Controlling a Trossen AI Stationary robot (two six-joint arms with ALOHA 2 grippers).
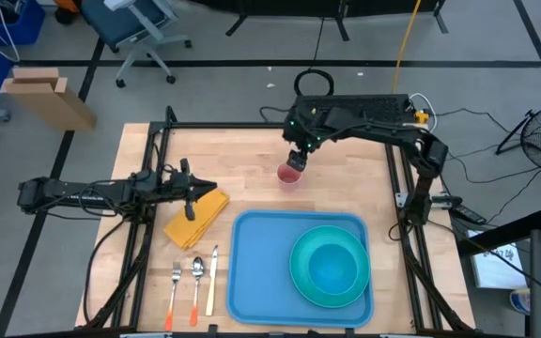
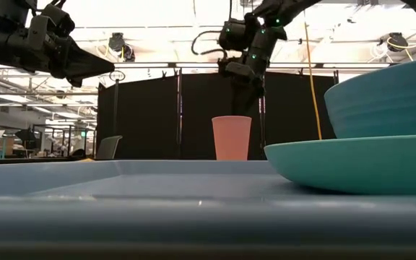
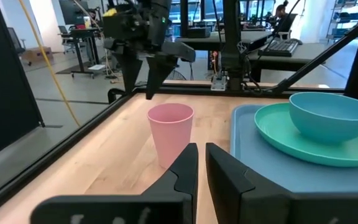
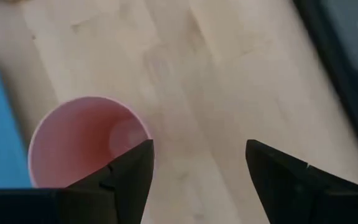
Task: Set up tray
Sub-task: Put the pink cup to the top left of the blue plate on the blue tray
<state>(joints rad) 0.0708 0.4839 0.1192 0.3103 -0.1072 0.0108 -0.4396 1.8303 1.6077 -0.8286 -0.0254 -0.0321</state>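
Tray (image 1: 256, 272) sits at the bench's near edge, already carrying plate (image 1: 330, 268) and bowl (image 1: 332, 261). Right gripper (image 1: 295, 161), fingers apart, hangs just above the pink cup (image 1: 289, 176) standing mid-bench. Left gripper (image 1: 191, 192), fingers nearly together and empty, hovers over the yellow napkin (image 1: 197, 217); cutlery (image 1: 195, 282) waits beside the tray.

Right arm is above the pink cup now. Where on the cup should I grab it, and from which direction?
Take the pink cup by its rim, coming straight down. It stands upright and open-mouthed on the bare wood, apart from the tray, so one finger can probably go inside the wall and one outside. The right gripper is open above it, offset to one side of the mouth; shift over the wall first.
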